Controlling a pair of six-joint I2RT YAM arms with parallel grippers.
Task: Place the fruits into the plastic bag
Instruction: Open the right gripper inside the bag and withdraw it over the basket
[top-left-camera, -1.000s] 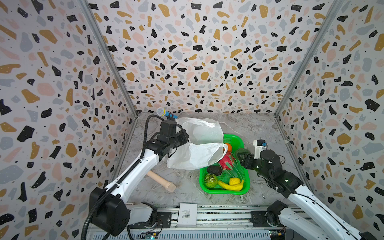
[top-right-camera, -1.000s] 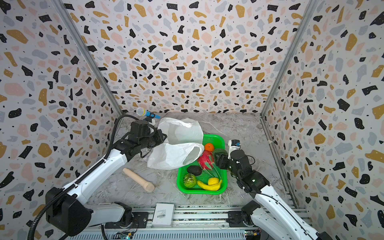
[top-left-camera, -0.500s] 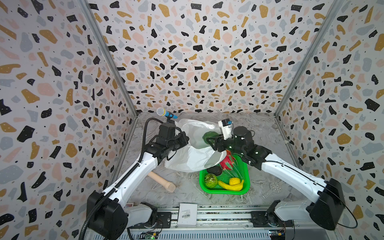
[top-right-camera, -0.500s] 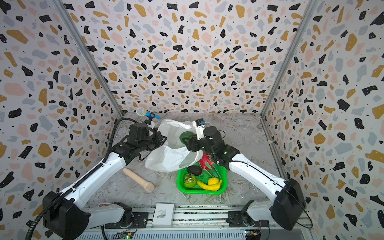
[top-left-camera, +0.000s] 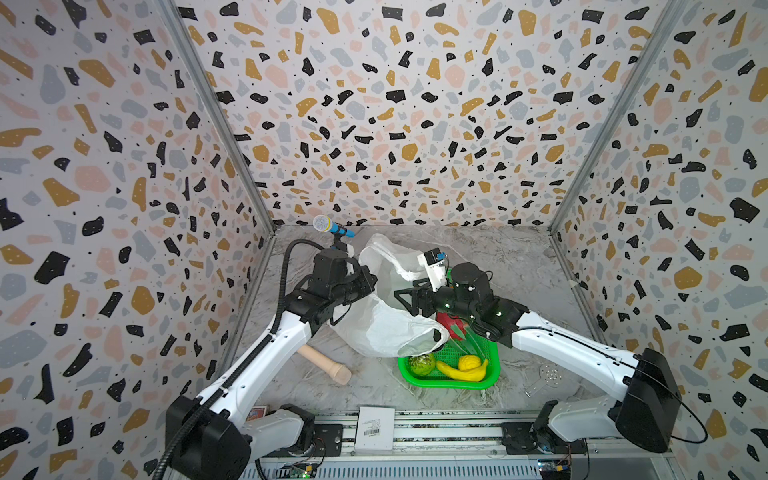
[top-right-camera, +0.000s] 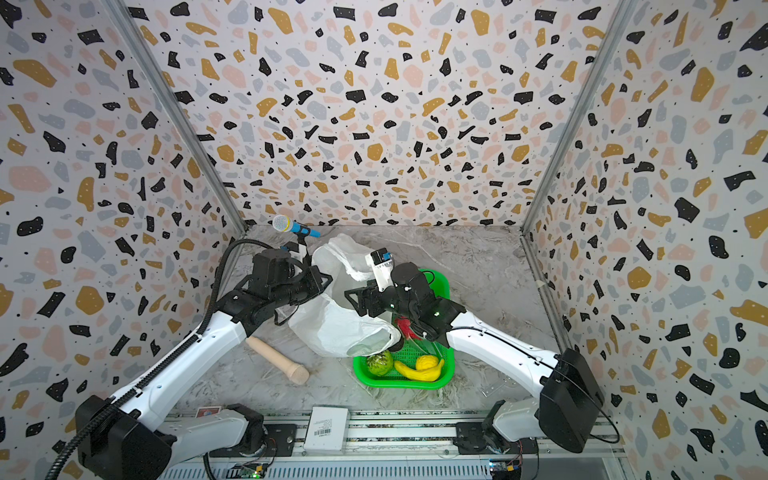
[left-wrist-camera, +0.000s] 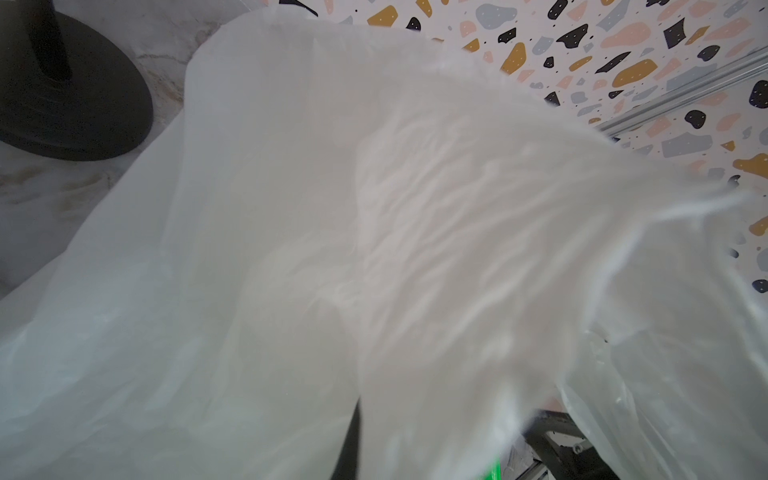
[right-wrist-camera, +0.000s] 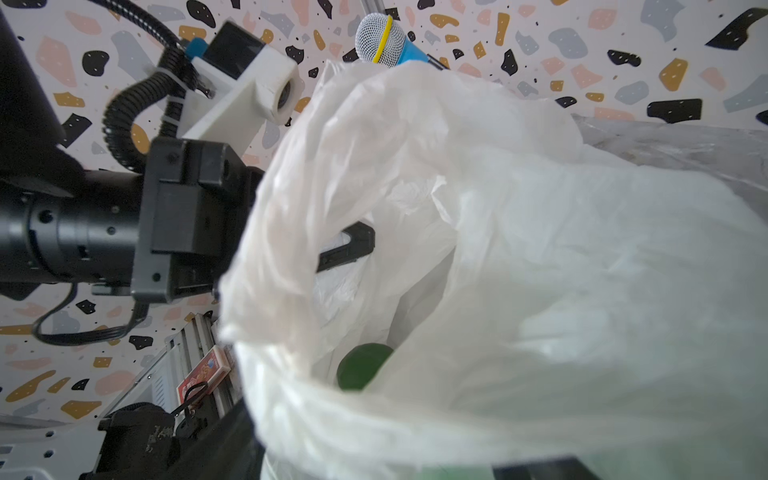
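**Dropping a fruit into the held-open bag**

On the left, the left claw (top-left-camera: 371, 284) is clamped together on the rim of the plastic bag (top-left-camera: 382, 328), holding its mouth up off the tabletop (top-left-camera: 519, 266) and open toward the middle. The right wrist view is showing a round green fruit (right-wrist-camera: 362, 368) lying down inside the bag. The right claw (top-left-camera: 405, 297) is hovering at the bag's mouth with its jaws apart and nothing between them, so the drop looks to be finishing. Further right and nearer, the green basket (top-left-camera: 446, 383) is carrying the dragon fruit (top-left-camera: 451, 324), bumpy green fruit (top-left-camera: 422, 363), banana (top-left-camera: 457, 372) and small yellow piece (top-left-camera: 469, 360). The next move is probably calling for the right arm to back out without snagging the thin film, then reach for one of these.
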